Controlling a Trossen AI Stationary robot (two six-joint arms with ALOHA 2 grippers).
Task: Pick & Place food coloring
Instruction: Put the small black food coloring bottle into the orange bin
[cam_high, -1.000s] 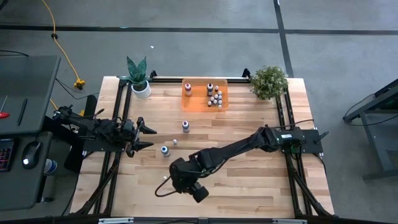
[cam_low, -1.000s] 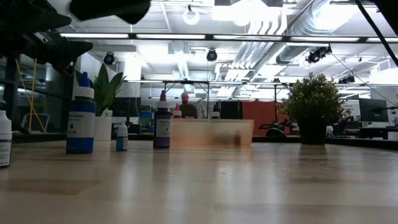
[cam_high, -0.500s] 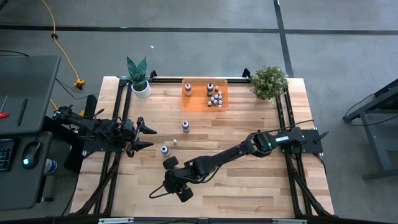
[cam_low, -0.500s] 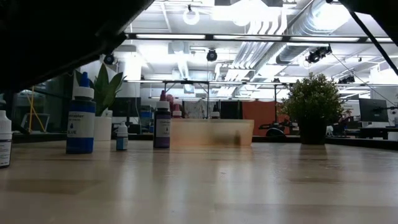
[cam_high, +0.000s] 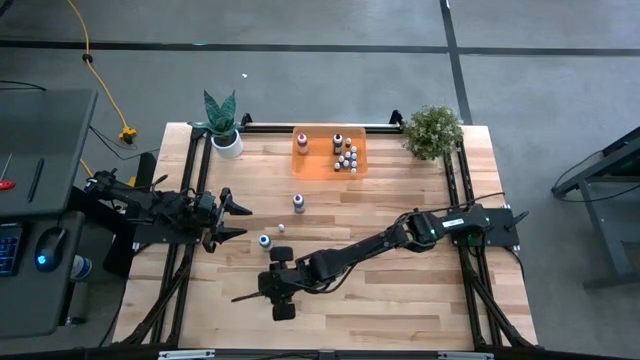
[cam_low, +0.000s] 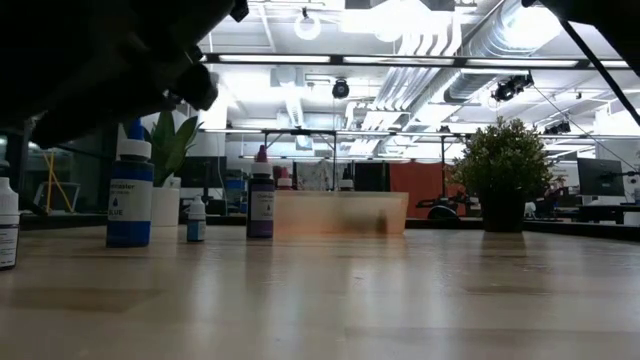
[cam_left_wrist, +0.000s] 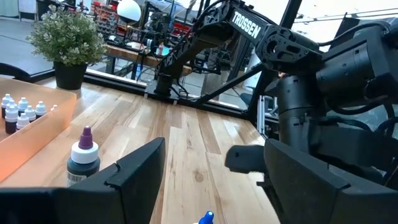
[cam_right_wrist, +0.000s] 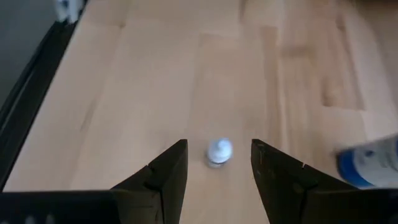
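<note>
Bottles of food coloring are scattered over the wooden surface (cam_high: 400, 210): a tiny whitish dropper (cam_right_wrist: 219, 151) is seen standing upright just ahead of the right pincer (cam_right_wrist: 217, 180), in line with the gap between its fingers, which are held apart and grip nothing. A blue bottle (cam_high: 264, 241) and a purple one (cam_high: 298, 203) are set nearby; more are gathered in the orange tray (cam_high: 315, 160). The left pincer (cam_high: 238, 220), spread wide, is parked at the surface's left edge.
</note>
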